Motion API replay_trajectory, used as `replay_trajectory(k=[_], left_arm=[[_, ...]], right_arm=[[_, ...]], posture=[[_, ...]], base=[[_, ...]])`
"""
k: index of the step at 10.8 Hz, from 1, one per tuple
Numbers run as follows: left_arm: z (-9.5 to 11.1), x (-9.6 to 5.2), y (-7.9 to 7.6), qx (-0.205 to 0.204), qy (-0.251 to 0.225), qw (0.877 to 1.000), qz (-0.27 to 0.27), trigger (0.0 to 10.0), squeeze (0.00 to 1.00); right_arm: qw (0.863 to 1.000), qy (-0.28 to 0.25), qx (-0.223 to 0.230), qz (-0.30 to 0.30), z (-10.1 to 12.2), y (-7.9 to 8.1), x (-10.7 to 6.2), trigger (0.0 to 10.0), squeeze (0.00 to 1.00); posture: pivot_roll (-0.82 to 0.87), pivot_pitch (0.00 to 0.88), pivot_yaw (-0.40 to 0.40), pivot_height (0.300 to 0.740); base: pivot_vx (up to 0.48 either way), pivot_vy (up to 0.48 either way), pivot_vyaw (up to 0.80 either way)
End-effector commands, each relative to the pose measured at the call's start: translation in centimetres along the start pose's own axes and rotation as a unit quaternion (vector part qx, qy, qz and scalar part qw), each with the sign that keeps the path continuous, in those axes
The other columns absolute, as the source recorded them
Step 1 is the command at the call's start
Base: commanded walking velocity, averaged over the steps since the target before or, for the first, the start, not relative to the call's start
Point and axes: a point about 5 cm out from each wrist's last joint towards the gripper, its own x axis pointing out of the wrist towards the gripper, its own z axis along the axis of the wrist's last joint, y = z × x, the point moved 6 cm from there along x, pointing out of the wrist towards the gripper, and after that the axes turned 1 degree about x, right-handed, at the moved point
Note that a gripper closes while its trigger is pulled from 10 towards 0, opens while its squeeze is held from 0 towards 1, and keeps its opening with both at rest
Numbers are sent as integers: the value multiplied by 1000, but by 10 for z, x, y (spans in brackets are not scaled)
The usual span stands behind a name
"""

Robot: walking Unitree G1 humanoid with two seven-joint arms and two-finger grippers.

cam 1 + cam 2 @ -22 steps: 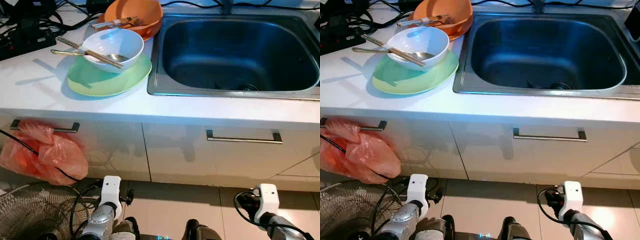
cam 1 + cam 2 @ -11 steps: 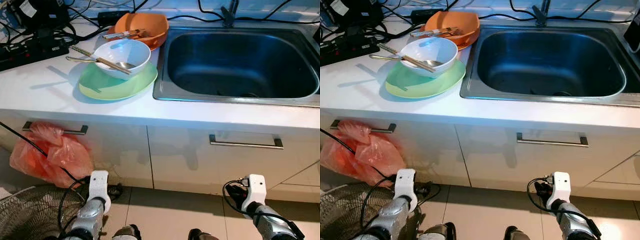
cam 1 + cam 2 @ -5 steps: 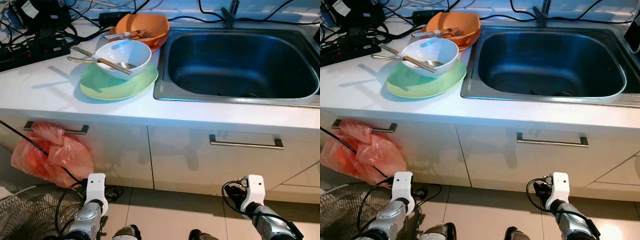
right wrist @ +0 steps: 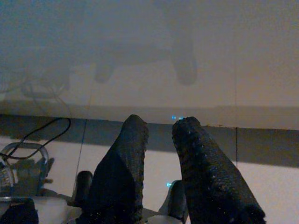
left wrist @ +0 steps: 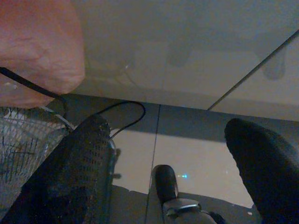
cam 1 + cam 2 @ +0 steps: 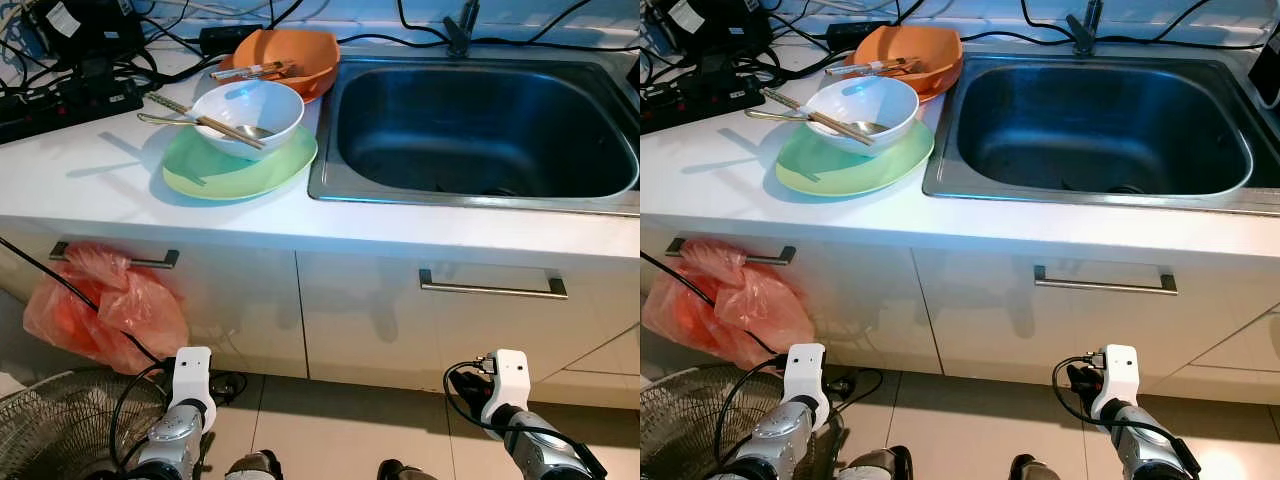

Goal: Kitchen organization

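Steel sink (image 6: pixel 485 125) beside stacked dishes (image 6: pixel 245 130); left fingers (image 5: pixel 74 182) apart, right fingers (image 4: pixel 119 172) nearly together.

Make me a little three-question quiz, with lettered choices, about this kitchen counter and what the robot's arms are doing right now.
1. Where does the white bowl stand?
A. in the sink
B. on the green plate
C. on the floor

2. What colour is the plastic bag hanging from the cabinet handle?
A. orange-red
B. blue
C. black

3. How do the left end effector's fingers stand?
A. spread wide apart
C. clamped on the chopsticks
B. closed on a spoon

Answers:
1 B: the bowl rests on the green plate, left of the sink.
2 A: the bag under the counter is orange-red.
3 A: in the wrist view the left end effector shows a wide gap with nothing between its fingers; the chopsticks lie across the bowl.
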Motion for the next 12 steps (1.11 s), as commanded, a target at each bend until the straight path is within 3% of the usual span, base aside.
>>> replay_trajectory(k=[1, 3, 5, 12], left_arm=[[-10, -2, 6, -4, 16, 1000, 9, 10000, 0], [-10, -2, 6, -4, 16, 1000, 9, 10000, 0], [-10, 1, -17, -2, 25, 1000, -15, 10000, 0], [-21, -3, -17, 2, 35, 999, -20, 10000, 0]], right_arm=[[1000, 9, 8, -3, -8, -1, -2, 10000, 0], [1000, 9, 8, -3, -8, -1, -2, 10000, 0], [1000, 2, 17, -24, -5, -7, -3, 10000, 0], [999, 10, 12, -31, -10, -9, -4, 10000, 0]], posture=[[156, 108, 63, 740], [156, 108, 63, 740], [75, 113, 79, 740], [85, 142, 87, 740]], base=[[0, 0, 0], [0, 0, 0], [0, 0, 0], [0, 0, 0]])
